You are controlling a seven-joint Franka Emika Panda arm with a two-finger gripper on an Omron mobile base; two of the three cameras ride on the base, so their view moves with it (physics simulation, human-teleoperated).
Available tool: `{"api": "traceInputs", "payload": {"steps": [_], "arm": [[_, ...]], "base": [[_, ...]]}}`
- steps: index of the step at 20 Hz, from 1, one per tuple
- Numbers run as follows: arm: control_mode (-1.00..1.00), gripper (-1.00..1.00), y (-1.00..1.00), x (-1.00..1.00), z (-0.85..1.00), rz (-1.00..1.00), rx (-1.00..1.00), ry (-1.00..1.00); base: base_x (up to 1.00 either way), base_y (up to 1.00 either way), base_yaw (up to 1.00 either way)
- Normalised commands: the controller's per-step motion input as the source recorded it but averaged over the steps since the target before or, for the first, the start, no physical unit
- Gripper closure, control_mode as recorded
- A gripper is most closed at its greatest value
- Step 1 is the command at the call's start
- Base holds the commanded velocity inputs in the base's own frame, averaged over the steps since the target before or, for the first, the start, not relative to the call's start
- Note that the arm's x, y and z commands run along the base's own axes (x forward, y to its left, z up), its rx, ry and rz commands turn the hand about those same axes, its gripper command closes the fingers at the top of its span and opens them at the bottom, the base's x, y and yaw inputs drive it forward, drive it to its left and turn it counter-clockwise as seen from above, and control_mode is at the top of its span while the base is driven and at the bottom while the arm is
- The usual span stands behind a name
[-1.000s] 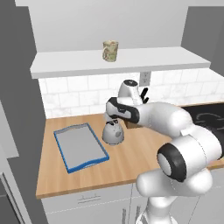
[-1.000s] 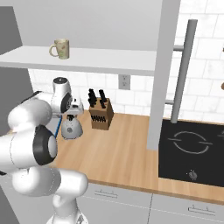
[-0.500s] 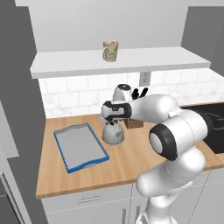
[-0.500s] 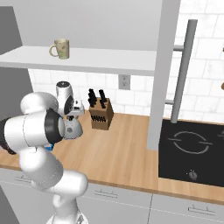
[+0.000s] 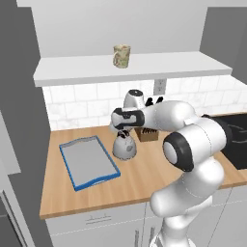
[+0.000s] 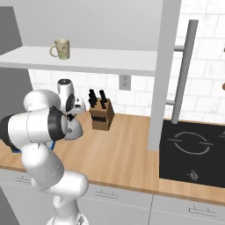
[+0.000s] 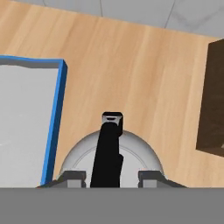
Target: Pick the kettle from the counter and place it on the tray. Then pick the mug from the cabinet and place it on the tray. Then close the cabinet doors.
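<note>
— What do you see from the left base camera?

— My gripper [image 5: 124, 134] sits at the middle of the frame, right on top of the kettle [image 5: 124, 147]. The kettle stands on the counter [image 5: 144, 181], just beside the right edge of the tray [image 5: 88, 160], which lies left of centre. The mug [image 5: 121, 55] stands on the cabinet shelf [image 5: 130, 67] in the upper middle. A knife block [image 5: 147, 133] stands just behind my arm.

— And from the right base camera?

— The kettle [image 6: 73, 130] peeks out at the left, half hidden behind my elbow. The knife block [image 6: 101, 115] stands to its right on the counter [image 6: 118, 154], the mug [image 6: 60, 48] is up at the upper left on the shelf [image 6: 88, 61], and a cabinet door [image 6: 165, 66] with its long bar handle [image 6: 183, 70] hangs open right of centre, over a black hob [image 6: 193, 151].

— And the hand camera?

— At the bottom centre my fingers [image 7: 72, 176] stand either side of the kettle's black handle [image 7: 108, 153]. They are partly apart; whether they touch it I cannot tell. The kettle's [image 7: 111, 151] dome rests on the wood, just right of the tray's [image 7: 54, 113] blue rim. The knife block [image 7: 212, 100] is at the right edge.
</note>
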Motion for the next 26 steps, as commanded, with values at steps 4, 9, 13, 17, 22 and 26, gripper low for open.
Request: {"api": "traceInputs", "payload": {"steps": [4, 9, 13, 17, 22, 26], "arm": [[-1.0, 1.0, 0.17, -0.13, -0.03, 0.0, 0.0, 0.0], [-1.0, 1.0, 0.26, -0.19, 0.07, 0.0, 0.01, -0.03], [-1.0, 1.0, 0.32, -0.23, 0.34, 0.0, 0.05, -0.13], [-1.0, 1.0, 0.35, -0.04, 0.46, 0.0, 0.07, -0.08], [-1.0, 1.0, 0.35, 0.0, 0.17, 0.0, 0.06, -0.06], [-1.0, 1.0, 0.67, 0.13, -0.19, -0.03, 0.0, -0.02]], "base": [[0.0, 0.0, 0.0], [0.0, 0.0, 0.0], [0.0, 0.0, 0.0], [0.0, 0.0, 0.0], [0.0, 0.0, 0.0], [0.0, 0.0, 0.0]]}}
